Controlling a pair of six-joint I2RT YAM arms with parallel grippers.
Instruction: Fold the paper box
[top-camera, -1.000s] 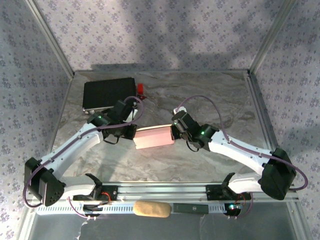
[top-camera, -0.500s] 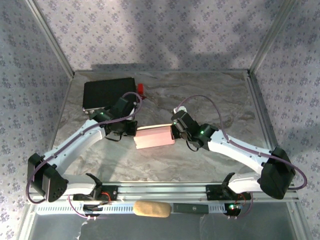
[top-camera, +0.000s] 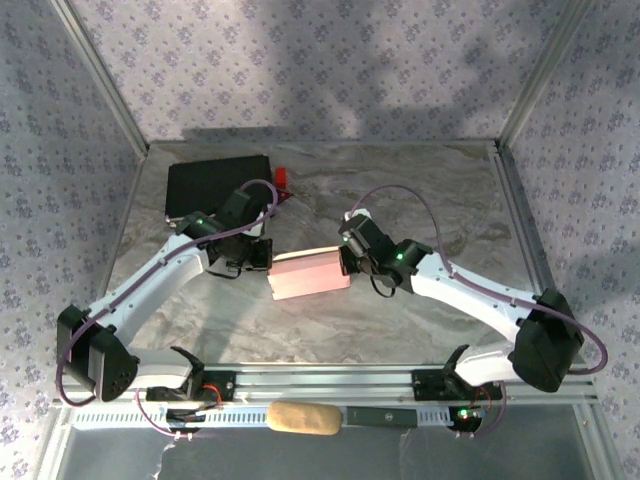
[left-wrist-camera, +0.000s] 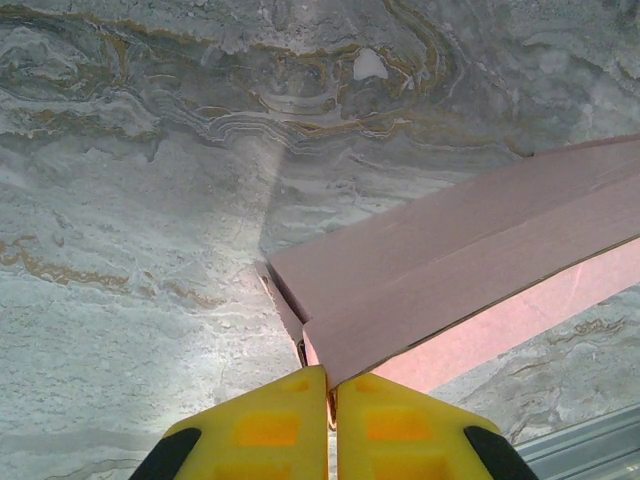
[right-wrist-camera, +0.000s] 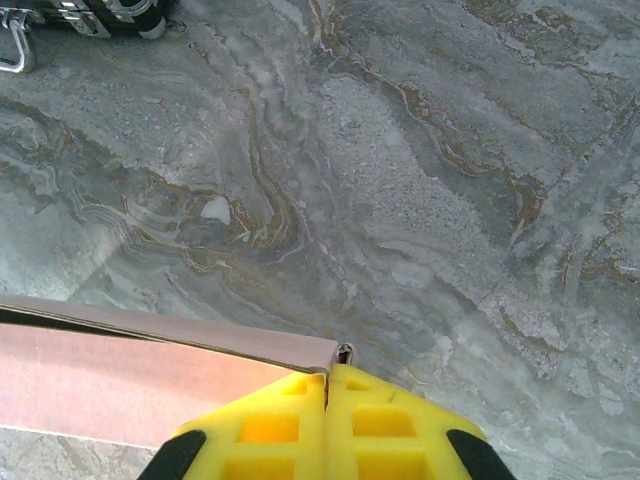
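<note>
The pale pink paper box (top-camera: 309, 276) is held up between both arms at mid table, as a small folded rectangle. My left gripper (top-camera: 266, 258) is shut on its left end; in the left wrist view the pink cardboard (left-wrist-camera: 470, 260) runs up and right from between the yellow fingers (left-wrist-camera: 262, 430). My right gripper (top-camera: 346, 257) is shut on the right end; in the right wrist view the box (right-wrist-camera: 130, 375) stretches left from the yellow fingers (right-wrist-camera: 390, 430), with its corner pinched between them.
A black case (top-camera: 215, 185) lies at the back left with a small red object (top-camera: 282, 177) beside it. A tan roll (top-camera: 302, 419) lies on the front rail. Metal frame posts and patterned walls bound the marble table (top-camera: 420, 190).
The left arm's elbow has barely moved, and its gripper stays on the box. The right gripper has shifted slightly up and left. The box has barely moved.
</note>
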